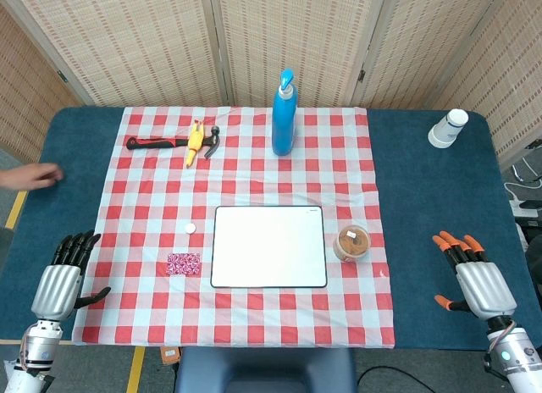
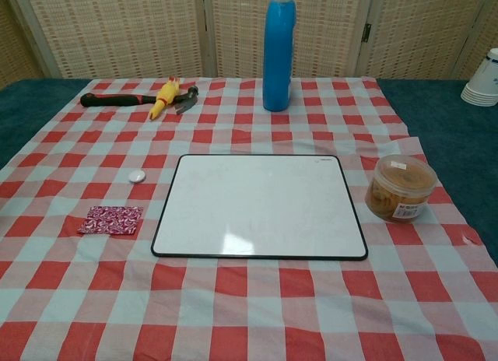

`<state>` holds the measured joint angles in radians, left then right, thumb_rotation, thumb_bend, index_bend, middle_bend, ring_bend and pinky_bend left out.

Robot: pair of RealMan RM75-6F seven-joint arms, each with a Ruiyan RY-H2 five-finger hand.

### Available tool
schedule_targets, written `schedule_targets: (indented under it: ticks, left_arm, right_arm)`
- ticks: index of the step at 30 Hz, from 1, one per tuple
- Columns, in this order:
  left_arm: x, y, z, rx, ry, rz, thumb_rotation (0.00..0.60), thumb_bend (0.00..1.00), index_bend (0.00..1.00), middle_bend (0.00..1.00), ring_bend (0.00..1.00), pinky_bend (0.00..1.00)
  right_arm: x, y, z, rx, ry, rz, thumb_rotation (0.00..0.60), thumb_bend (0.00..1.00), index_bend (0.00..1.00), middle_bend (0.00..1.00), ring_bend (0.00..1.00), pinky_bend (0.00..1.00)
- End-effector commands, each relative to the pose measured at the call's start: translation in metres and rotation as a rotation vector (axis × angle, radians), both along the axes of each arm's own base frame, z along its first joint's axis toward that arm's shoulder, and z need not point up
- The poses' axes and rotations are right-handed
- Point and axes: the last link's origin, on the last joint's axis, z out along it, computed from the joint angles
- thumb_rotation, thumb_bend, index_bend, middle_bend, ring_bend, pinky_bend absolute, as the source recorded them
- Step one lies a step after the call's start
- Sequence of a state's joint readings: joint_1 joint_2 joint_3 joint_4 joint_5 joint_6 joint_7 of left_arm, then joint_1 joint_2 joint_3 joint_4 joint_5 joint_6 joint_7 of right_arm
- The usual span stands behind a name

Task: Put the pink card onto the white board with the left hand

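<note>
The pink patterned card (image 1: 184, 263) (image 2: 110, 219) lies flat on the checked cloth, just left of the white board (image 1: 269, 246) (image 2: 261, 205). The board is bare and lies in the middle of the cloth. My left hand (image 1: 66, 275) hovers at the table's near left over the blue surface, fingers spread, holding nothing, well to the left of the card. My right hand (image 1: 472, 274) hovers open at the near right, fingers apart. Neither hand shows in the chest view.
A small white disc (image 1: 190, 229) lies above the card. A round tub (image 1: 352, 242) stands right of the board. Farther back are a blue bottle (image 1: 284, 113), a hammer (image 1: 169, 142), a yellow toy (image 1: 195, 143) and a paper cup stack (image 1: 448, 128). A person's hand (image 1: 30, 176) reaches in at the left edge.
</note>
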<state>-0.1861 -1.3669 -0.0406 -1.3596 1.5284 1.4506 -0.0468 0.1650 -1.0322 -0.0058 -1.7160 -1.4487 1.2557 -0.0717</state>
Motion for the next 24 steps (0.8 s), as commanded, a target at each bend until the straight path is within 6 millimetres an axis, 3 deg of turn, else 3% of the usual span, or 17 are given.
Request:
schedule_targets:
  ticks: [1, 24]
  left_arm:
    - [0.0007, 0.0007, 0.0009, 0.004, -0.001, -0.002, 0.6, 0.16, 0.0, 0.0, 0.0, 0.01]
    - [0.0055, 0.0037, 0.0026, 0.0, 0.004, -0.014, 0.6, 0.16, 0.0, 0.0, 0.0, 0.01]
  right_arm:
    - [-0.0002, -0.0003, -0.0003, 0.002, 0.0, -0.001, 0.6, 0.07, 0.0, 0.0, 0.0, 0.0]
    - [-0.0009, -0.0024, -0.0008, 0.003, 0.003, -0.006, 0.6, 0.07, 0.0, 0.0, 0.0, 0.0]
